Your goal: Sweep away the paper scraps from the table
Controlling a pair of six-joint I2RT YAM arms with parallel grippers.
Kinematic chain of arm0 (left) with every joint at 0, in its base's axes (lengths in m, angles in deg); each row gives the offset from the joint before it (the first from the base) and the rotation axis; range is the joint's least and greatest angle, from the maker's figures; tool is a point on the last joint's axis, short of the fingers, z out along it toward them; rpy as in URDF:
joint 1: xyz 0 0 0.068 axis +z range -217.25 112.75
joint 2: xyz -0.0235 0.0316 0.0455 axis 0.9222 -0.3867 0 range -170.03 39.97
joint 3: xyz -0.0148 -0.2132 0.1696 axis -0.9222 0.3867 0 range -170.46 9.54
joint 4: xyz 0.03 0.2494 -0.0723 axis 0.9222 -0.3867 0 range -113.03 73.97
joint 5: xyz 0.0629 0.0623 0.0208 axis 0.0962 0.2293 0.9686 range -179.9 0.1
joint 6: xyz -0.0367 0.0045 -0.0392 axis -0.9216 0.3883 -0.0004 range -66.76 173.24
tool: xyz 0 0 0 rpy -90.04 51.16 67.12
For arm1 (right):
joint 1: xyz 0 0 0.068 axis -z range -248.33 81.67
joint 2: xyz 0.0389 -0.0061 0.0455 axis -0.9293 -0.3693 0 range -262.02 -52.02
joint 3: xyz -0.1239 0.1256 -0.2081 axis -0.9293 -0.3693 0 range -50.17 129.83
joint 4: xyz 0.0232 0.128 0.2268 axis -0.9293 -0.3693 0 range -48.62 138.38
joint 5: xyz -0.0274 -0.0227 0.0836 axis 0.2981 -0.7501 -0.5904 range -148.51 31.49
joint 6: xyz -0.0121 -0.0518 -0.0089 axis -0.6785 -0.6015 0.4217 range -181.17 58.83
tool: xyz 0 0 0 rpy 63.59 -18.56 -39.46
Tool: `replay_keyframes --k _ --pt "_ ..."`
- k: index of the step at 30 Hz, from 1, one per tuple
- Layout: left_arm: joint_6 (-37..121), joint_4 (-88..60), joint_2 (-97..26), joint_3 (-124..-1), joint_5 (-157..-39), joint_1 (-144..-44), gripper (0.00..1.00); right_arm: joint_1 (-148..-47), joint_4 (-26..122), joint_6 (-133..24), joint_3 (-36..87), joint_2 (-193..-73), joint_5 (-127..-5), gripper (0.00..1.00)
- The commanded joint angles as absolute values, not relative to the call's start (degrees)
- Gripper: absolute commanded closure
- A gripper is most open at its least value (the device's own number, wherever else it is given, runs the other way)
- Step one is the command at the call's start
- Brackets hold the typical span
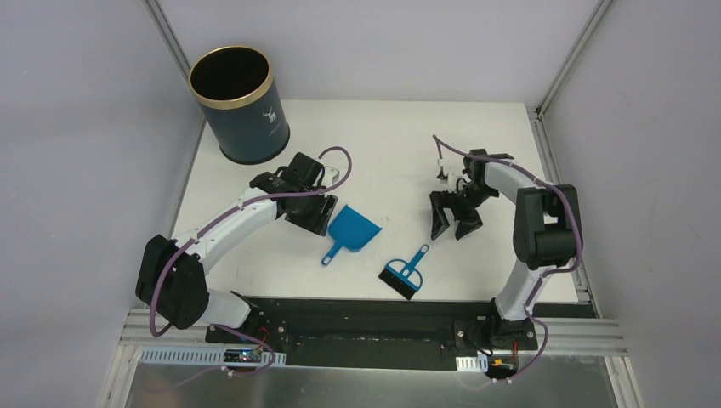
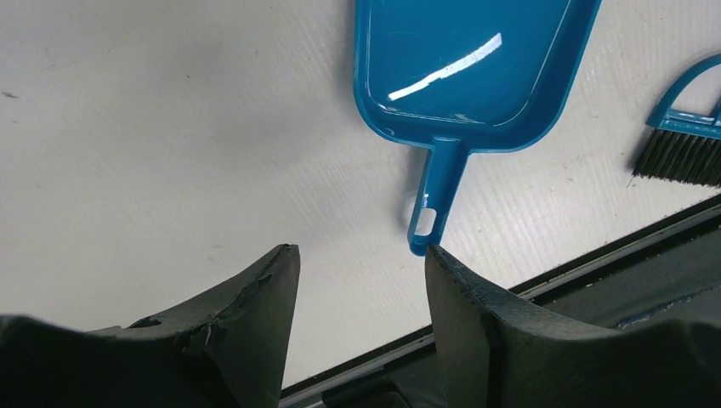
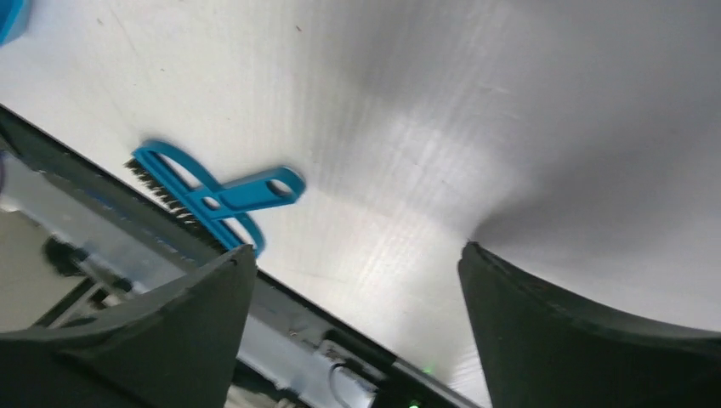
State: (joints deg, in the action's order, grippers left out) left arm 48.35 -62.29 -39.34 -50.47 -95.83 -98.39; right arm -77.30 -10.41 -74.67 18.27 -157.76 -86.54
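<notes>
No paper scraps show in any view. On the white table (image 1: pixel 400 144) lie a blue dustpan (image 1: pixel 355 228) and a blue hand brush (image 1: pixel 406 272) with black bristles. My left gripper (image 1: pixel 316 221) hovers just left of the dustpan, open and empty. In the left wrist view the dustpan (image 2: pixel 472 68) is empty, and its handle end lies by the right fingertip of my left gripper (image 2: pixel 361 255). My right gripper (image 1: pixel 453 229) hangs open and empty above and to the right of the brush. The right wrist view shows the brush (image 3: pixel 212 200) beyond my right gripper (image 3: pixel 357 251).
A dark blue gold-rimmed bin (image 1: pixel 238 104) stands upright at the table's far left corner. Grey walls enclose the table on three sides. The black front edge (image 1: pixel 366 308) runs just below the brush. The brush's bristles (image 2: pixel 680 157) also show in the left wrist view.
</notes>
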Motion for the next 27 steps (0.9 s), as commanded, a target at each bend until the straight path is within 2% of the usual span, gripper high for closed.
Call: replay_keyframes --k 1,4,5,6,7,15,18,23,27 --pt "47.84 -61.64 -38.05 -49.89 -93.12 -98.45 0.43 -74.00 -6.37 -73.30 18.13 -149.66 -83.91 0.01" --pt "47.33 -61.67 -38.93 -49.82 -93.22 -98.45 0.42 -72.78 -3.87 -72.29 17.26 -144.34 -86.58 0.00" --pt "47.19 -61.71 -39.28 -49.87 -93.31 -98.45 0.27 -72.73 -2.76 -71.80 16.96 -142.47 -86.30 0.00" --pt "47.11 -61.77 -39.50 -49.93 -93.14 -98.45 0.05 -72.60 -1.30 -71.14 16.62 -139.67 -85.67 0.00" --pt "46.90 -61.95 -39.52 -50.03 -92.84 -98.45 0.01 -72.34 0.04 -70.34 16.45 -137.53 -84.54 0.00" --pt "45.98 -60.68 -32.83 -50.09 -86.16 -98.45 0.01 -68.42 14.40 -65.29 12.05 -120.56 -82.09 0.00" --pt "45.02 -57.15 -23.81 -48.22 -82.40 -98.45 0.01 -68.41 19.56 -65.29 10.03 -116.01 -82.09 0.00" --pt "42.59 -46.30 -6.00 -38.46 -74.83 -98.45 0.01 -68.41 21.77 -65.29 8.43 -112.95 -82.09 0.00" --pt "43.09 -40.90 0.86 -32.94 -72.54 -98.45 0.01 -66.47 24.53 -65.29 3.60 -111.94 -82.09 0.00"
